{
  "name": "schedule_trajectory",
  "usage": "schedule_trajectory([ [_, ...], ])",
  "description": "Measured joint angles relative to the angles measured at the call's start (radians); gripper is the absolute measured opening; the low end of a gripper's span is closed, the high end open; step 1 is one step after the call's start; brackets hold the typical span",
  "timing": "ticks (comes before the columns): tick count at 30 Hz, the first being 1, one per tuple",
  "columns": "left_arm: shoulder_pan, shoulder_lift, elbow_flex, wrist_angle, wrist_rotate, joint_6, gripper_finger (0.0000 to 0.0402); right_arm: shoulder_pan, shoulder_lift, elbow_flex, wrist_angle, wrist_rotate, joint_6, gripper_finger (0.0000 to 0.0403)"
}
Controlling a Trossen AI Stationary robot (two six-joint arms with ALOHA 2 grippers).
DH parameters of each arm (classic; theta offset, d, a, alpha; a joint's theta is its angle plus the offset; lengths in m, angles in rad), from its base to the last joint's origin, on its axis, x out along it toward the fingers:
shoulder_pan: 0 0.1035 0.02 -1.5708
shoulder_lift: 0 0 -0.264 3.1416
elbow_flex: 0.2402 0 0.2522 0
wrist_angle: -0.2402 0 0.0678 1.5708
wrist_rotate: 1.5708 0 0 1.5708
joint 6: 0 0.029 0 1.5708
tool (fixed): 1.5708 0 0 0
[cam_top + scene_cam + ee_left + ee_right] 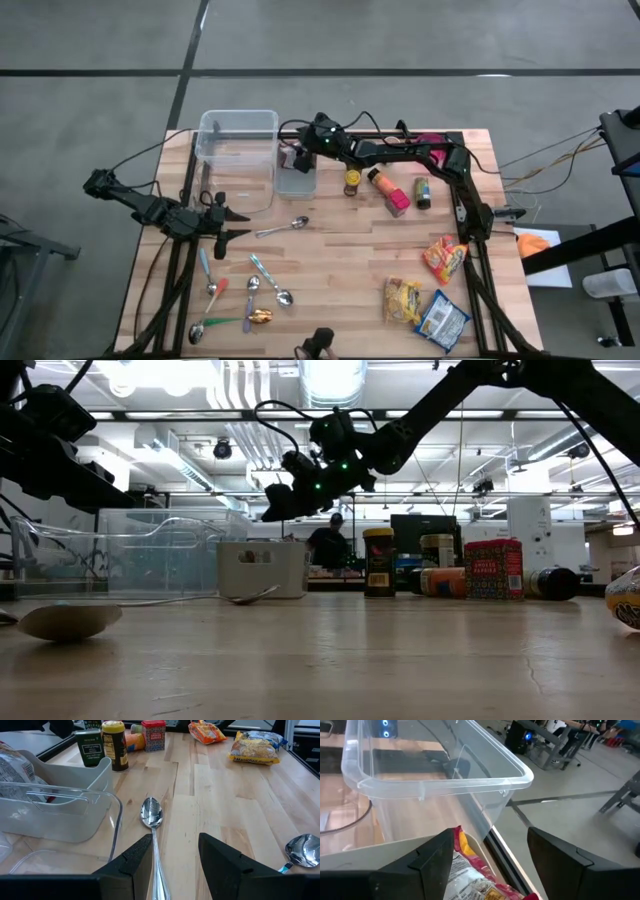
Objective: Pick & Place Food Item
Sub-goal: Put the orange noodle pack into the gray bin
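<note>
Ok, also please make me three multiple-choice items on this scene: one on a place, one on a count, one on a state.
1. Where does the right tool hang?
A. over the small white bin
B. over the spoons
C. off the table

2. How many snack bags lie loose on the table?
A. one
B. three
C. five

3. How is the left tool?
A. shut on a bottle
B. shut on a bag
C. open, holding nothing

Key:
1 A, its wrist view looks down into that bin.
2 B, the high view shows three.
3 C, its fingers stand apart above a spoon.
</note>
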Motion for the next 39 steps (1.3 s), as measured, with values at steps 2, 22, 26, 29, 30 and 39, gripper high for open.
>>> schedule_trajectory([
  [2, 0.000, 0.000, 0.000, 0.000, 0.000, 0.000, 0.0163, 0.000, -0.005, 0.000, -0.002, 0.000, 0.028, 0.0251],
  [22, 0.000, 0.000, 0.000, 0.000, 0.000, 0.000, 0.0163, 0.055, -0.199, 0.000, -0.251, -0.001, 0.126, 0.0251],
  [26, 0.000, 0.000, 0.000, 0.000, 0.000, 0.000, 0.0163, 0.081, -0.266, 0.000, -0.367, -0.001, 0.126, 0.0251],
  [29, 0.000, 0.000, 0.000, 0.000, 0.000, 0.000, 0.0163, 0.099, -0.310, 0.000, -0.385, 0.000, 0.159, 0.0251],
  [30, 0.000, 0.000, 0.000, 0.000, 0.000, 0.000, 0.0163, 0.105, -0.326, 0.000, -0.393, 0.000, 0.181, 0.0251],
  [39, 0.000, 0.000, 0.000, 0.000, 0.000, 0.000, 0.0163, 0.198, -0.447, 0.000, -0.691, 0.078, 0.291, 0.0251],
])
